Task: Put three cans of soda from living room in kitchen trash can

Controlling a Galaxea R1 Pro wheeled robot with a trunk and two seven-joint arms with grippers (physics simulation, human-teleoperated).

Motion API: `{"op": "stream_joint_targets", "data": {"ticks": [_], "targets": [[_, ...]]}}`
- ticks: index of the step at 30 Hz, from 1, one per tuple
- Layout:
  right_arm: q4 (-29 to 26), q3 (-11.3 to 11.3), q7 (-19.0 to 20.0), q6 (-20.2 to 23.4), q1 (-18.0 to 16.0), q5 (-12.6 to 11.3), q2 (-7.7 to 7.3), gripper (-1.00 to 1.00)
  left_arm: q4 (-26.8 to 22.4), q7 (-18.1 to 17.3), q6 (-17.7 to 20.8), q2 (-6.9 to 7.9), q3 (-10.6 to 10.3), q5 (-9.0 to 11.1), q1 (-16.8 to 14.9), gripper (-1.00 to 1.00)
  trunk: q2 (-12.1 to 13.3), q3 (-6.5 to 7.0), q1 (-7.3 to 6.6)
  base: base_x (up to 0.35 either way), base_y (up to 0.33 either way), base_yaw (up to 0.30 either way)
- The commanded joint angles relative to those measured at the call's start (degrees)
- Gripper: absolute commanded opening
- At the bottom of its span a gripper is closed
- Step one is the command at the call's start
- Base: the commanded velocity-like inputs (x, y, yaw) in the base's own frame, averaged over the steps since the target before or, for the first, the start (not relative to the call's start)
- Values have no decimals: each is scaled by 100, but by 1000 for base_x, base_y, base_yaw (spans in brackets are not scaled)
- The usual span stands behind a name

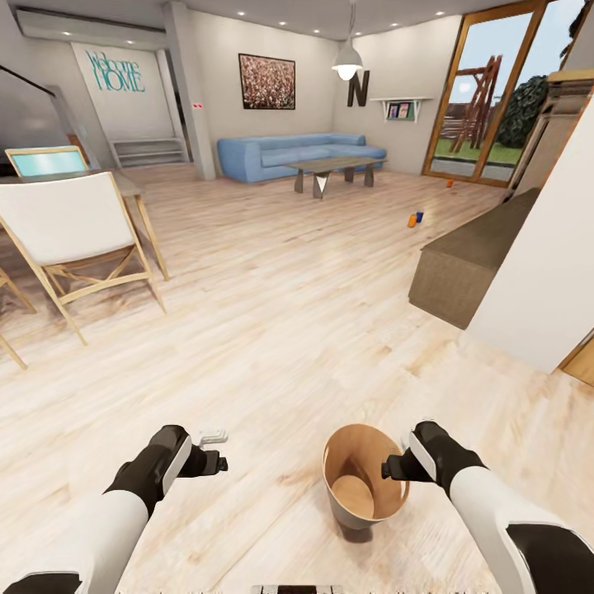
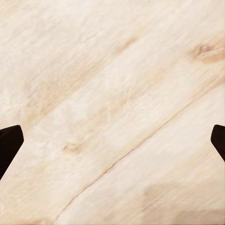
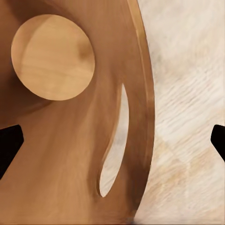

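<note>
Cans first: left to right, the left gripper (image 1: 216, 452) hangs open and empty over bare floor (image 1: 272, 330), and the bin (image 1: 365, 477) stands just beside it with the right gripper (image 1: 393, 467) spread open at its rim. Far off, two cans (image 1: 415, 219) sit on the floor short of the low table (image 1: 334, 169), a third (image 1: 450, 183) near the glass doors (image 1: 495, 91).

Trash can (image 1: 365, 487) on floor (image 1: 272, 330) right up front, between both arms, just beside right gripper (image 1: 388, 470). Left gripper (image 1: 221, 450) off to its left, over bare floor. Two soda cans (image 1: 415, 219) side by side on floor far ahead-right, third (image 1: 450, 183) further back by glass doors (image 1: 495, 99). Sofa (image 1: 289, 155) at back wall, low table (image 1: 332, 172) in front of it. Chair (image 1: 70, 227) on left.
</note>
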Motion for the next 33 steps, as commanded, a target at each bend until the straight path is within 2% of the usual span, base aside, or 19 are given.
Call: {"op": "stream_joint_targets", "data": {"ticks": [1,8,33], "targets": [[-4,0,0,-1,41,3,-5,100,1,1,0,-1,-1,0,0,100,-2,-23,2,0,0,0],[-3,6,0,-1,116,3,-36,100,3,3,0,-1,-7,0,0,100,-11,-178,20,0,0,0],[-3,0,0,-264,125,-1,-49,100,-6,3,-9,-2,-8,0,0,100,-11,-178,20,0,0,0]]}}
